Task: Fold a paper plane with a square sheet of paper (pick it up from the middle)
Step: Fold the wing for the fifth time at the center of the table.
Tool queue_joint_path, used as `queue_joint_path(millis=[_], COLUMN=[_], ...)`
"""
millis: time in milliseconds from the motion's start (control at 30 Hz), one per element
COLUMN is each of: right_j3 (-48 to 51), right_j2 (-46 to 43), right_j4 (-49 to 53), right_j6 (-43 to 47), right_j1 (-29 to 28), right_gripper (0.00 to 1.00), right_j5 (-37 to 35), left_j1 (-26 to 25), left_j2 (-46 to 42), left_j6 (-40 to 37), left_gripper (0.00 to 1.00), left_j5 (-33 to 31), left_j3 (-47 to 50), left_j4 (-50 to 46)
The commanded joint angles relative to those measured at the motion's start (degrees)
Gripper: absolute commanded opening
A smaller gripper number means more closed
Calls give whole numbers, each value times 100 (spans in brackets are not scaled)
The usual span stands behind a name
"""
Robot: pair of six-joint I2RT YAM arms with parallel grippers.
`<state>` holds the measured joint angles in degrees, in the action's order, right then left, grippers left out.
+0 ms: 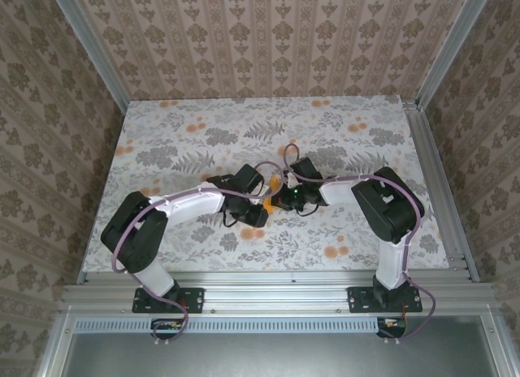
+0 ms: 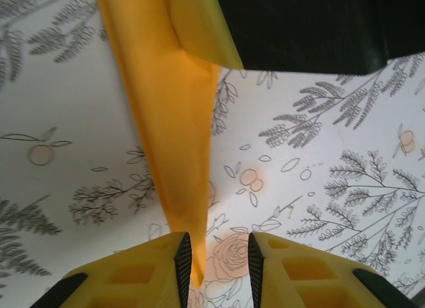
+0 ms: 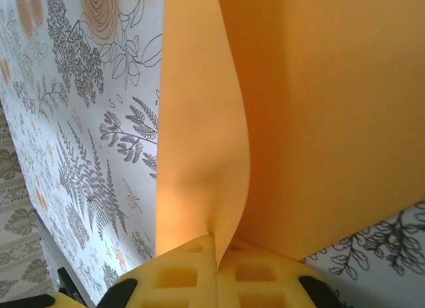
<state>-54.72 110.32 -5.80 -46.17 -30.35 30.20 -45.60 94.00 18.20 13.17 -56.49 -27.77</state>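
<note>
Your right gripper (image 3: 216,253) is pressed together on the sheet of paper (image 3: 312,122), biting it at the spot where two orange layers meet along a soft bend. That grip looks chosen to keep the sheet lifted off the surface (image 3: 80,155), with its layers free to be worked instead of lying flat. From above, a small patch of orange sits between the two wrists over the middle of the cloth, so the paper hangs there in the air, carried by that one hold. Your left gripper (image 2: 219,258) has its fingers (image 2: 180,261) apart. The narrow tail of the paper drops into the gap and lies against one inner pad, while the other pad stands clear of it, so nothing is clamped on that side. Judging from this, you are lining up a second hold on the tail so the fold can be pulled taut. The paper is thin and bowed, so close gently and squarely, or the tail may buckle or slide out sideways.
</note>
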Motion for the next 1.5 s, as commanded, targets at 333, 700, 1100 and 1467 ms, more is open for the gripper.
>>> queue_joint_path(millis=[333,700,1100,1467], right_j3=[242,282,300,304], right_j2=[492,534,572,580], right_j4=[923,877,897,915], right_j6=[117,118,141,161], right_j1=[-129,-129,-129,-129], right_gripper=[0,0,0,0], right_j5=[-545,-532,-542,-550], left_j1=[60,110,330,456], left_j2=[291,524,154,242], left_j6=[250,10,-5,-42], left_gripper=[15,13,13,12], left_j5=[819,530,698,819], left_j3=[181,347,573,808], left_j4=[588,541,515,624])
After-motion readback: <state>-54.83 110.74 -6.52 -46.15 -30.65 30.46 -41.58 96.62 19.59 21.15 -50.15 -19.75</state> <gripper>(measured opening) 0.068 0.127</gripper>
